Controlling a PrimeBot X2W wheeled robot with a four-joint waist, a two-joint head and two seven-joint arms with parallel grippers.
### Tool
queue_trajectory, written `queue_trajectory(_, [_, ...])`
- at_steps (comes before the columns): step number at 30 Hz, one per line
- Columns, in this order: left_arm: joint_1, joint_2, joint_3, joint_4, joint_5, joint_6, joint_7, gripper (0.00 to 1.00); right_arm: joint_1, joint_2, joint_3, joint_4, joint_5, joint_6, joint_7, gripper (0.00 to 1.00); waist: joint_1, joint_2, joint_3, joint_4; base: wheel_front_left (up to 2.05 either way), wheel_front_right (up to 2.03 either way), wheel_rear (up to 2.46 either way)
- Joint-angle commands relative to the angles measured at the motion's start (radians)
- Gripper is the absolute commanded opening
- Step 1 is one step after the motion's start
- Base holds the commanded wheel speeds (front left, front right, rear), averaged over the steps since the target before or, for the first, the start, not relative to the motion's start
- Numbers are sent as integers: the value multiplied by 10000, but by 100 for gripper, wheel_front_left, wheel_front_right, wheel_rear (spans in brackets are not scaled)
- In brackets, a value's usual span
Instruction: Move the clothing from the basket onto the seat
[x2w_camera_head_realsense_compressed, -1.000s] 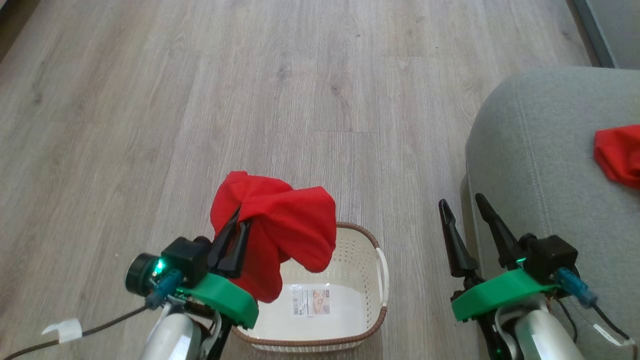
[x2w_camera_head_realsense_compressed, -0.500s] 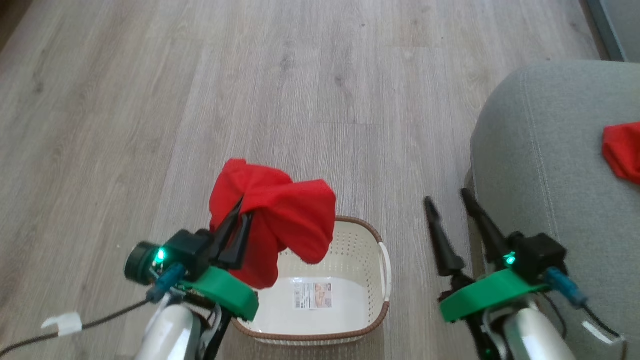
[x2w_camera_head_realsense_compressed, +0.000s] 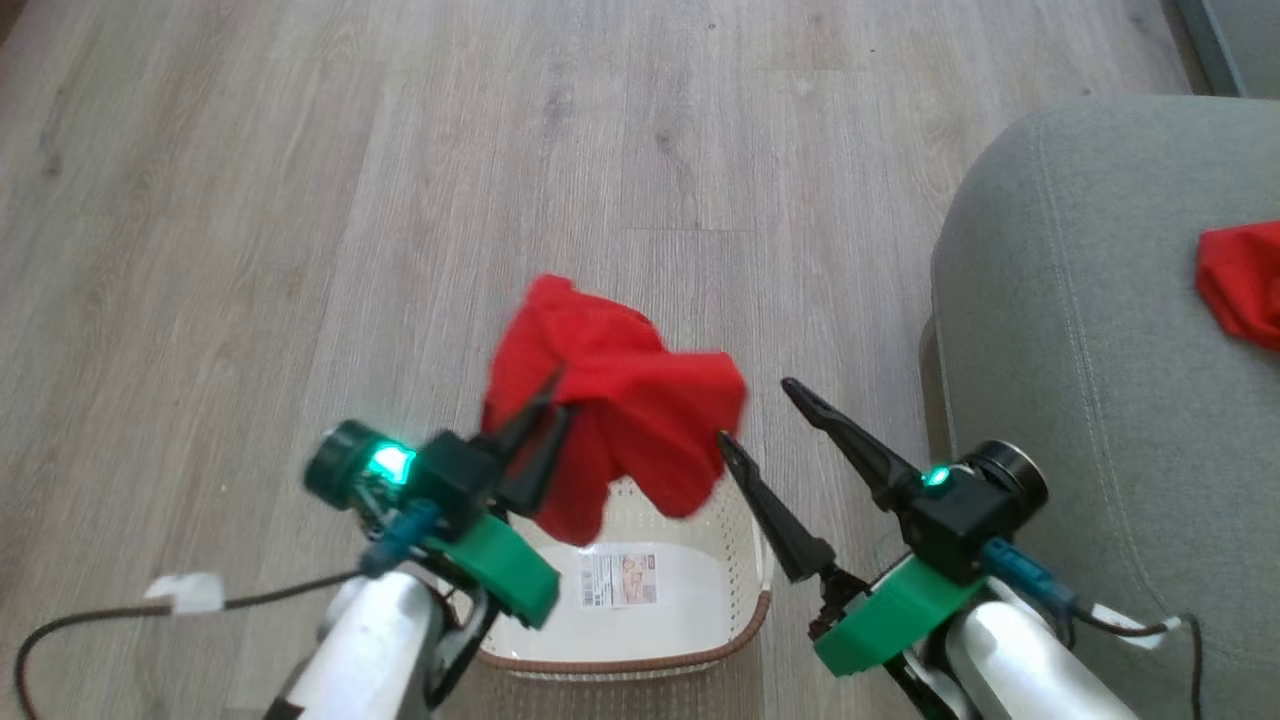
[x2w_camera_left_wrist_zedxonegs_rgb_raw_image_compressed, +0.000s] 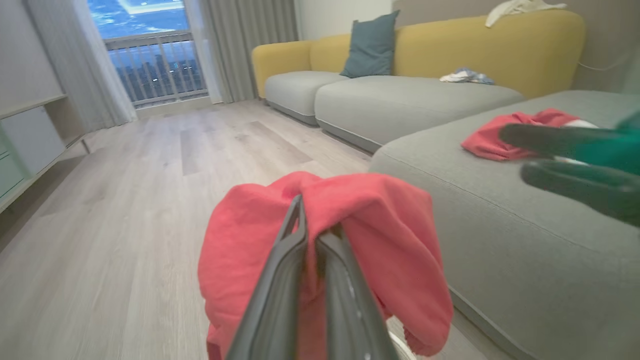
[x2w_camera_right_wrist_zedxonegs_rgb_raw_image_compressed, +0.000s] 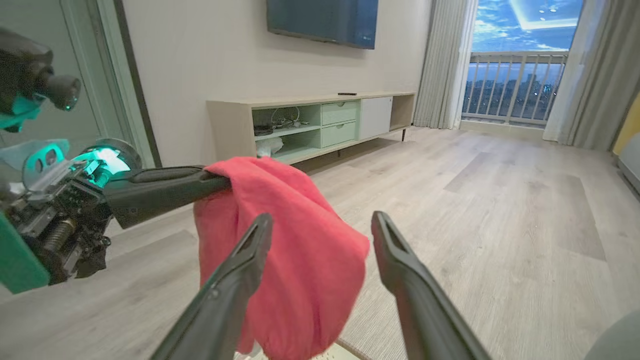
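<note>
A red garment (x2w_camera_head_realsense_compressed: 620, 400) hangs above the cream basket (x2w_camera_head_realsense_compressed: 745, 560), draped over my left gripper (x2w_camera_head_realsense_compressed: 550, 395), which is shut on it. The same garment (x2w_camera_left_wrist_zedxonegs_rgb_raw_image_compressed: 370, 235) folds over the closed left fingers (x2w_camera_left_wrist_zedxonegs_rgb_raw_image_compressed: 295, 270) in the left wrist view. My right gripper (x2w_camera_head_realsense_compressed: 760, 415) stands open just right of the cloth, its fingers pointing at it and not touching. In the right wrist view the garment (x2w_camera_right_wrist_zedxonegs_rgb_raw_image_compressed: 300, 260) hangs just beyond my open right gripper (x2w_camera_right_wrist_zedxonegs_rgb_raw_image_compressed: 320, 225). A second red garment (x2w_camera_head_realsense_compressed: 1240, 280) lies on the grey-green seat (x2w_camera_head_realsense_compressed: 1060, 300) at the right. The basket shows a bare bottom with a label.
Grey wood-look floor (x2w_camera_head_realsense_compressed: 400, 150) stretches ahead and to the left. A cable with a white tag (x2w_camera_head_realsense_compressed: 185, 592) trails at the lower left. A low TV cabinet (x2w_camera_right_wrist_zedxonegs_rgb_raw_image_compressed: 320, 125) stands by the wall, and a yellow-backed sofa (x2w_camera_left_wrist_zedxonegs_rgb_raw_image_compressed: 415, 80) lies beyond the seat.
My left gripper carried the red garment rightward, toward the seat. The right gripper swung left and now points at the cloth. The camera shifted slightly too.
</note>
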Motion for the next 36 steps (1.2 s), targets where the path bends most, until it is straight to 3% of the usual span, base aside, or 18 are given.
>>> queue_trajectory(1, [-632,266,-11,-402,45,-5,-126,0,-435,-134,290,-262,-150,-2,-93,100,0,-1,0,-13,0,0,0])
queue_trajectory(7, [-976,812,-1257,-532,-131,-9,-126,0,-925,-432,805,265,-589,-2,-93,100,0,-1,-44,25,0,0,0])
queue_trajectory(20, [-1328,1396,-3024,-1229,-201,-10,-126,0,-1840,-1131,2553,1412,-790,-2,289,100,0,-1,-106,145,0,0,0])
queue_trajectory(27, [-1659,1486,-3903,-1261,-438,-11,-126,0,-2312,-911,2968,1935,-895,-2,354,100,0,-1,-9,219,0,0,0])
queue_trajectory(33, [-1717,1329,-4098,-1205,-759,-11,-126,0,-2439,-500,2937,2315,-768,-2,162,100,0,-1,57,285,0,0,0])
queue_trajectory(34, [-1659,1266,-3964,-1207,-860,-11,-126,0,-2415,-400,2806,2391,-755,-2,123,93,0,-1,60,292,0,0,0])
queue_trajectory(35, [-1590,1232,-3827,-1163,-921,-11,-126,0,-2392,-310,2711,2462,-766,-2,86,33,0,-1,54,297,0,0,0])
queue_trajectory(36, [-1590,1232,-3827,-1163,-921,-11,-126,0,-2392,-310,2711,2462,-766,-2,86,33,0,-1,54,297,0,0,0])
